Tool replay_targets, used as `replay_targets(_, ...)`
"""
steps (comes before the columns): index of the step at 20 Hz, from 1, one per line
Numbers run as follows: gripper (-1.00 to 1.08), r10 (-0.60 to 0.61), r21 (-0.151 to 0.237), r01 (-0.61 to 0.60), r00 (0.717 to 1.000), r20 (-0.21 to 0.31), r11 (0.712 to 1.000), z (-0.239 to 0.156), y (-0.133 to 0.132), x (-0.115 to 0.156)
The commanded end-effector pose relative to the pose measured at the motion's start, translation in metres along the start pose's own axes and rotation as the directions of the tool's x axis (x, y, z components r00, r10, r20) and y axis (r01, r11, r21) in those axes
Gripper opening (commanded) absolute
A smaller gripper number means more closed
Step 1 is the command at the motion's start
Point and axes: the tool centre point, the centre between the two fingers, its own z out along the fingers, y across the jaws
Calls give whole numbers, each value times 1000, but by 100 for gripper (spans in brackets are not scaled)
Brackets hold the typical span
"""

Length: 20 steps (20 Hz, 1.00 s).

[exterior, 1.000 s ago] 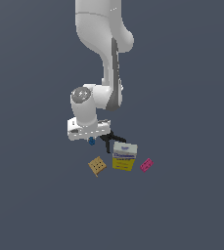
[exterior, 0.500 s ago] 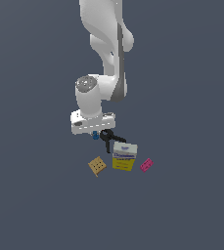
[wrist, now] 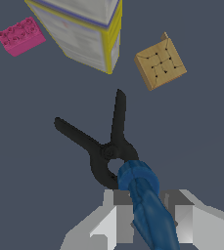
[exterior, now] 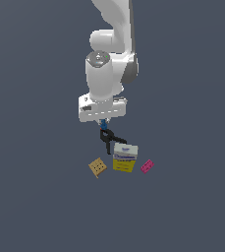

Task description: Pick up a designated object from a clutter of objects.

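The designated object (wrist: 144, 205), a long blue handle-like piece with a wider round collar at its end, sits clamped between my gripper's (wrist: 145, 217) grey fingers (wrist: 114, 222), held above the floor. In the exterior view the blue piece (exterior: 102, 123) peeks out just under the white hand, with the gripper (exterior: 103, 122) shut on it. The rest of the clutter lies below: a black clamp (wrist: 103, 146) directly under the piece, a white-yellow-blue box (wrist: 84, 29), a tan holed square (wrist: 160, 63) and a pink brick (wrist: 20, 35).
In the exterior view the black clamp (exterior: 109, 138) lies just below the hand, with the box (exterior: 125, 157), tan square (exterior: 98, 167) and pink brick (exterior: 147, 166) in a row beyond it on the plain dark grey floor (exterior: 35, 197).
The hand has risen and shifted toward the exterior view's right, carrying the blue piece up off the floor to above the black clamp. The other objects have not moved.
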Motion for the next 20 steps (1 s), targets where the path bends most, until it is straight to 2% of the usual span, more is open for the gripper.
replay_targets(1, -100, 0, -1, 0, 1000, 0, 1000, -21, -13, -3)
replay_targets(20, -100, -1, -1, 1, 1000, 0, 1000, -184, -115, -19)
